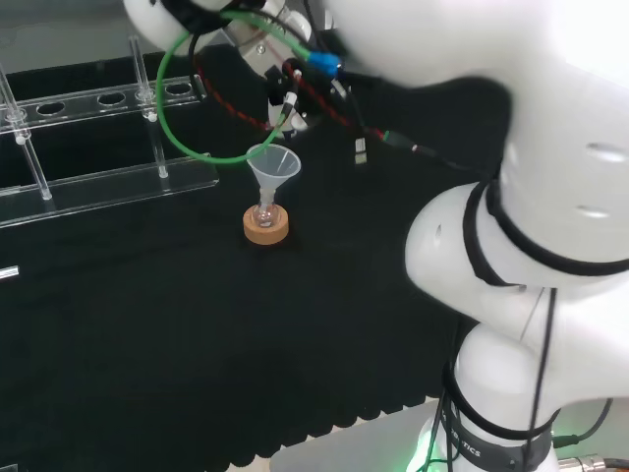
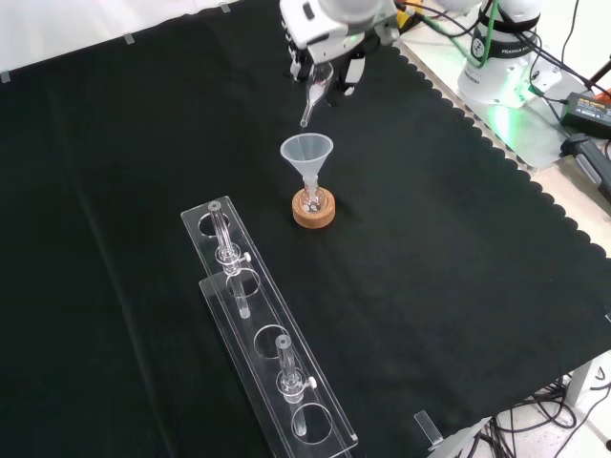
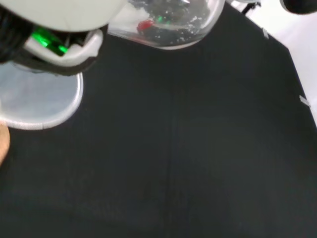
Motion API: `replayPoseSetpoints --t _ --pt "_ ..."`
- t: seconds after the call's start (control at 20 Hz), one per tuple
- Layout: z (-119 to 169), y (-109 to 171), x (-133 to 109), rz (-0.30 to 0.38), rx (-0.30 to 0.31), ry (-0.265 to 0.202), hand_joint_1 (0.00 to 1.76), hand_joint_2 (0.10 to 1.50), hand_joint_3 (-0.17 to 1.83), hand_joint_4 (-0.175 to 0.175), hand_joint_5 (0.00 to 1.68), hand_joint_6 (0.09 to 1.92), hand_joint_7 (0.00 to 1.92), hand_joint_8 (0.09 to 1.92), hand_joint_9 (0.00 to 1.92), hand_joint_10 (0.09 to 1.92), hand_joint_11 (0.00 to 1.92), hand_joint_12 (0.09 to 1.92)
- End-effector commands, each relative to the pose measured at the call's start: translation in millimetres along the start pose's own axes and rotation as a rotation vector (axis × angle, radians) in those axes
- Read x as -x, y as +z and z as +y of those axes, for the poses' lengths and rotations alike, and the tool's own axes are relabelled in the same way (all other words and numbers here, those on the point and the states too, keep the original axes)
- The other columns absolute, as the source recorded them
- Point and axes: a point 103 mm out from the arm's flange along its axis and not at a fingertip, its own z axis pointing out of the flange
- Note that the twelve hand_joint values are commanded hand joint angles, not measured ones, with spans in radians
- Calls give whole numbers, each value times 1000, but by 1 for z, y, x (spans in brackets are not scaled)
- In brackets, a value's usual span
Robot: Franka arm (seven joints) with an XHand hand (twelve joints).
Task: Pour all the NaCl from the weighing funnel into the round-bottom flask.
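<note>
Hand (image 2: 325, 59) sits at top centre of the front view, fingers curled round a clear weighing funnel (image 2: 313, 95) whose thin stem angles down toward the plastic funnel (image 2: 306, 153). The stem tip hangs just above and a bit to the upper side of that funnel's rim, not yet inside. The plastic funnel stands in the neck of a small round-bottom flask (image 2: 311, 202) seated on a cork ring (image 2: 314, 211), centre of frame.

We judge the step in hand to be lining up the pour. To do it well we should bring the stem tip over the funnel mouth before tilting further, keep it clear of the rim (a nudge could tip funnel and flask off the cork), then tilt slowly so the NaCl slides rather than jumps.

Views differ. In the front view we get the whole stem and its gap to the funnel mouth, plus a clear acrylic rack (image 2: 267, 353) w/ glass pieces at lower left. In the head view, the funnel (image 1: 273, 169), flask (image 1: 263, 212) and cork ring (image 1: 266, 225) sit centre-left, w/ a green cable (image 1: 175, 128) looping above; the arm's white links fill the right and the hand itself is hard to make out. In the wrist view we see the weighing funnel's bowl (image 3: 166, 22) close up at top, white grains clinging inside, so the NaCl looks largely unpoured; the funnel rim (image 3: 37, 99) shows at the left edge.
</note>
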Motion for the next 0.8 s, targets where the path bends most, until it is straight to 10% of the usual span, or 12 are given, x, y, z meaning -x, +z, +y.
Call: replayPoseSetpoints --t 0.05,0.8 --pt "6 47 -23 -43 -97 -35 1234 419 915 -175 1617 140 1759 512 1838 87 1748 503" --pt "11 41 -23 -107 -123 -7 1234 418 914 -175 1618 138 1760 511 1839 87 1747 498"
